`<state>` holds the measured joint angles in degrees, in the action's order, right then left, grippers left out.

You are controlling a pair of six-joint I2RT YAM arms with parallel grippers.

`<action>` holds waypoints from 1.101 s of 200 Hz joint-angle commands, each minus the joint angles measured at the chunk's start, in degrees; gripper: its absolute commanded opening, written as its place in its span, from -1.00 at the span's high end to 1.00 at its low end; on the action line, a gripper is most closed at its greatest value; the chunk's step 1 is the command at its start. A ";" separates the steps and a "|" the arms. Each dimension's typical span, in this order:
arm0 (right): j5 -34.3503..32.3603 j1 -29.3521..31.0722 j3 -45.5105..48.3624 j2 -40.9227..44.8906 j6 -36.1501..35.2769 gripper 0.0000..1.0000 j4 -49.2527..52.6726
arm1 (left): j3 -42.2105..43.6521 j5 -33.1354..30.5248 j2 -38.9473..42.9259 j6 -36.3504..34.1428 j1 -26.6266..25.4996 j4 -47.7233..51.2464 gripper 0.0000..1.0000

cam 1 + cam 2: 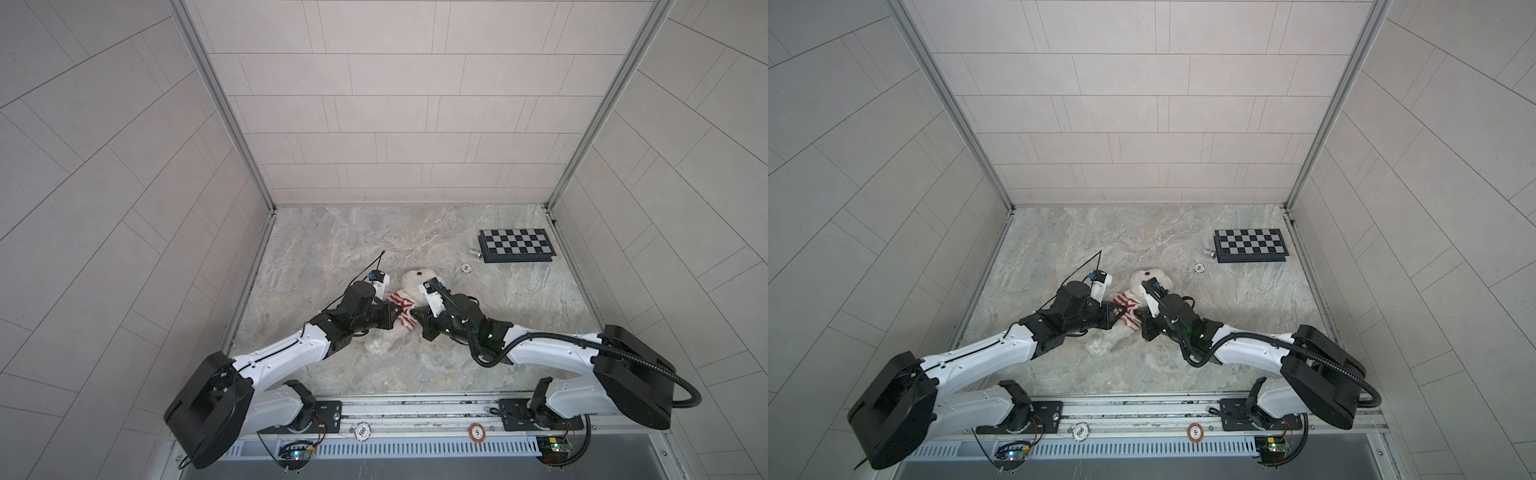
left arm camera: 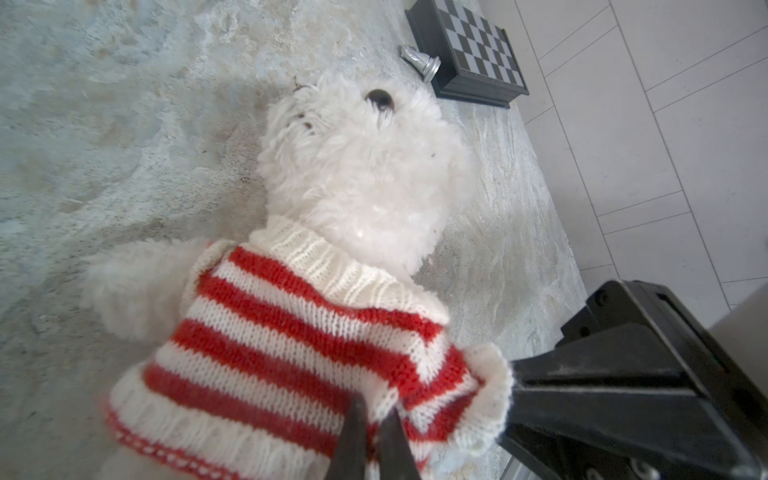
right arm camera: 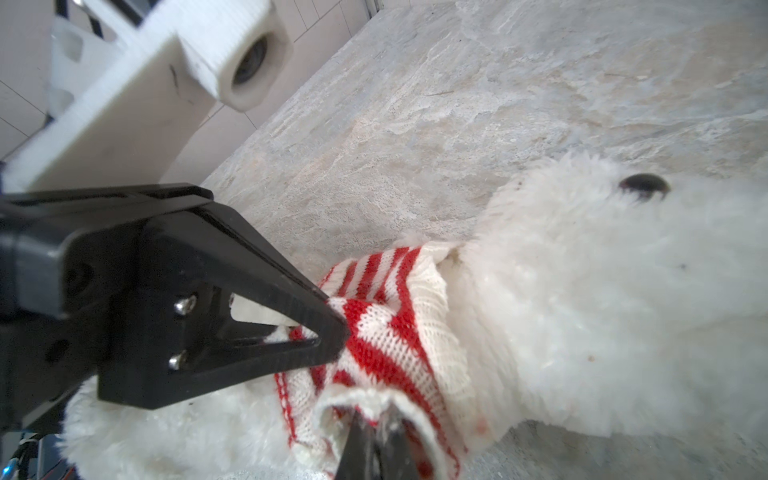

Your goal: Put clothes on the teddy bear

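Two claws meet over the teddy bear (image 1: pixel 415 277), which lies near the middle of the marbled counter (image 1: pixel 332 249), between the two arms. Its head points toward the far wall and its legs toward the robot's base. Both top views show the teddy bear (image 1: pixel 1152 277) lying this way. Its face, with one dark eye, turns upward.

A red-and-white striped sweater (image 2: pixel 291 332) covers its torso. The cream ribbed collar sits around the neck, and one fluffy arm pokes out of a short sleeve.

The left claw (image 1: pixel 397 311) is pressed together low on the sweater's front, near the hem. In its own wrist view the left claw (image 2: pixel 371 419) pinches a fold of the striped knit.

The right claw (image 1: pixel 417 319) comes in from the opposite side. In its own wrist view the right claw (image 3: pixel 374 428) is pressed together on the rolled cream edge of the sweater (image 3: pixel 395 332). From the left wrist view, the right claw (image 2: pixel 523 386) touches the cream cuff of the second sleeve. I cannot tell whether a paw is inside that sleeve.

Well apart, toward the far right corner of the counter, lies a black chessboard (image 1: pixel 515 245). A silver chess piece (image 1: pixel 475 252) lies on its side just beside the board. A poker chip (image 1: pixel 466 269) lies between the board and the bear's head. Two more chips, a white one (image 1: pixel 362 432) and a red one (image 1: pixel 477 432), sit on the front rail.
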<state>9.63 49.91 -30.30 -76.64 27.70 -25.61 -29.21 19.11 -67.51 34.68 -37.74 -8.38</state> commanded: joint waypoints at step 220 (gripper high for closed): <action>3.67 -3.94 5.17 1.12 3.39 1.00 -4.99 | 2.42 2.32 4.63 -1.91 2.36 4.99 0.46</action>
<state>14.26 45.89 -25.23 -74.50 31.42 -30.41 -27.35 21.76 -62.02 33.52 -35.00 -4.73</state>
